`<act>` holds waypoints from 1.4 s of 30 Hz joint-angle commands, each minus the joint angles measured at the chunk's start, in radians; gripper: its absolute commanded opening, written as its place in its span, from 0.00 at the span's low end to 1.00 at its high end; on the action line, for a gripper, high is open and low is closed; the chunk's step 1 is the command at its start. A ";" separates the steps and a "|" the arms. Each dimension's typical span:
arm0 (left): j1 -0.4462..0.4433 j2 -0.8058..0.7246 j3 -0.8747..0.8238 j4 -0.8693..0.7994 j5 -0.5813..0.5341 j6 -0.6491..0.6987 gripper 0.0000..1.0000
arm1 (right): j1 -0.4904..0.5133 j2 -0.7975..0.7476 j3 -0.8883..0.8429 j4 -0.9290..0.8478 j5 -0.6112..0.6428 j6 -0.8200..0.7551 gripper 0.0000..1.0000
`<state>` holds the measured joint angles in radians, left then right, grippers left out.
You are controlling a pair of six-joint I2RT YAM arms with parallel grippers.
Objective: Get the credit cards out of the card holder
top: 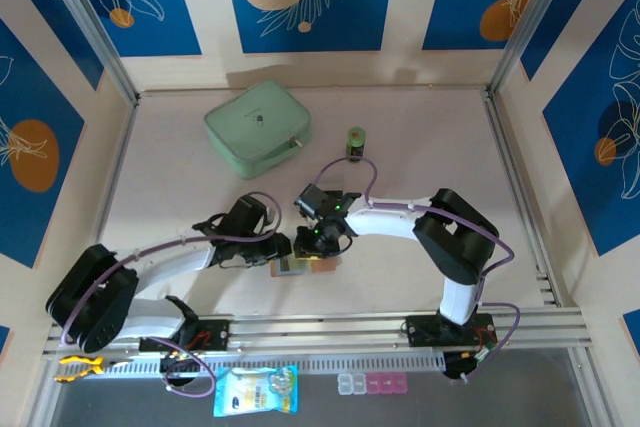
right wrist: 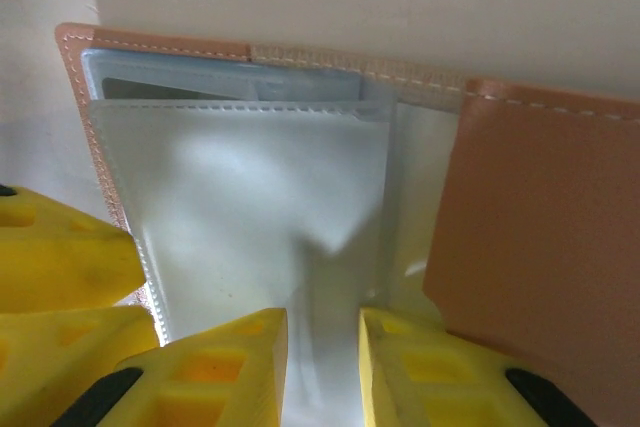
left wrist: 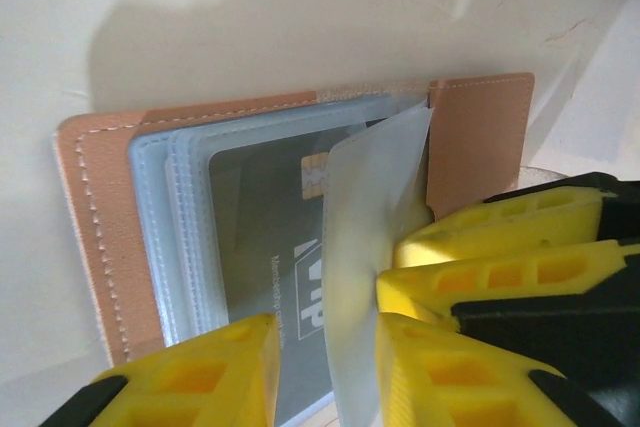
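One stiff, slick card (left wrist: 260, 247) lies beyond my part-open left jaws, so I'd grip its edge; my right jaws pinch the floppy sleeve (right wrist: 250, 197).
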<state>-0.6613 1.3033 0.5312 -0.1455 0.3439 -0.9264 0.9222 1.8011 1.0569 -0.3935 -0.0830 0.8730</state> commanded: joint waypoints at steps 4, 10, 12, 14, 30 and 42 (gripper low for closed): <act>0.005 0.046 0.033 0.047 0.038 -0.016 0.29 | -0.007 -0.036 -0.018 -0.013 -0.009 0.011 0.26; 0.002 0.036 0.058 0.027 0.038 -0.015 0.28 | -0.012 -0.080 -0.026 -0.042 0.012 0.006 0.26; 0.000 0.031 0.069 0.015 0.039 -0.014 0.28 | -0.019 -0.104 -0.028 -0.057 0.021 0.002 0.26; -0.001 0.029 0.079 0.006 0.039 -0.014 0.29 | -0.027 -0.128 -0.030 -0.075 0.029 -0.005 0.26; -0.068 0.130 0.212 -0.013 0.048 0.000 0.40 | -0.110 -0.331 -0.086 -0.152 0.057 -0.038 0.26; -0.122 0.246 0.296 0.011 0.047 -0.002 0.53 | -0.152 -0.436 -0.141 -0.179 0.067 -0.047 0.28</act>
<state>-0.7715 1.5246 0.8001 -0.1398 0.3744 -0.9344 0.7765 1.3937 0.9321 -0.5430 -0.0242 0.8387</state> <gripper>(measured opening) 0.526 0.283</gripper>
